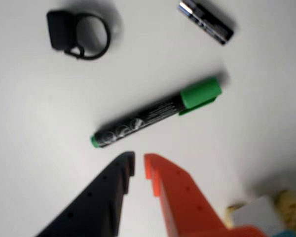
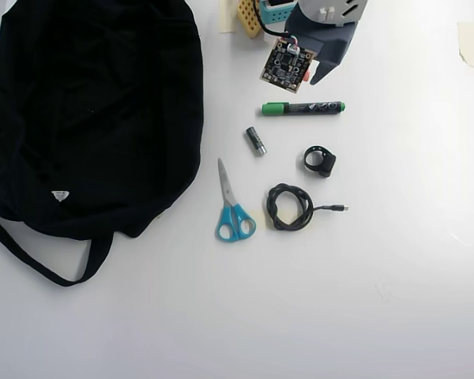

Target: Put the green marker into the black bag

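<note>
The green marker [image 1: 155, 112] lies flat on the white table, green cap to the upper right in the wrist view. In the overhead view it [image 2: 302, 107] lies level, cap to the left, right of the black bag [image 2: 95, 110]. The bag lies flat on the left with its strap trailing to the lower left and is out of the wrist view. My gripper [image 1: 139, 160] hovers just short of the marker's green end, empty, with only a narrow gap between the black finger [image 1: 113, 187] and the orange finger [image 1: 172, 192]. From overhead the gripper [image 2: 313, 77] is just above the marker.
A grey-black battery [image 2: 255, 141] [image 1: 205, 22] and a black ring clip [image 2: 320, 160] [image 1: 81, 35] lie close to the marker. Blue-handled scissors [image 2: 231, 209] and a coiled black cable [image 2: 291, 207] lie lower down. Tape scraps [image 2: 468, 43] sit at the far right.
</note>
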`<state>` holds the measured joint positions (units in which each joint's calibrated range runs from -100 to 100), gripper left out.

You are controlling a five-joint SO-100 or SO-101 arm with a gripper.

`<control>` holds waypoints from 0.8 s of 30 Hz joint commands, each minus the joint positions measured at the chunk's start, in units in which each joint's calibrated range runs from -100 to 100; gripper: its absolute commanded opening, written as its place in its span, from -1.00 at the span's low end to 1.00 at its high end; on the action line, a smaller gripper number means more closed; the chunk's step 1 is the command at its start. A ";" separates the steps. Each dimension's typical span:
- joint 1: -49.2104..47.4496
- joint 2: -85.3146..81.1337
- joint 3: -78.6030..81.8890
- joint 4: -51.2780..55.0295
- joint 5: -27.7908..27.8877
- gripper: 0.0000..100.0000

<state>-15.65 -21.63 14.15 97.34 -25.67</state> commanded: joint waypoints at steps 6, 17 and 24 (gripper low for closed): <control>-1.70 -0.70 4.36 1.46 -13.40 -0.95; -8.51 -0.53 3.73 -0.09 -29.08 -0.94; -10.83 -0.36 4.90 -7.59 -33.75 -0.88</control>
<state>-26.01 -21.63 19.18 92.53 -47.55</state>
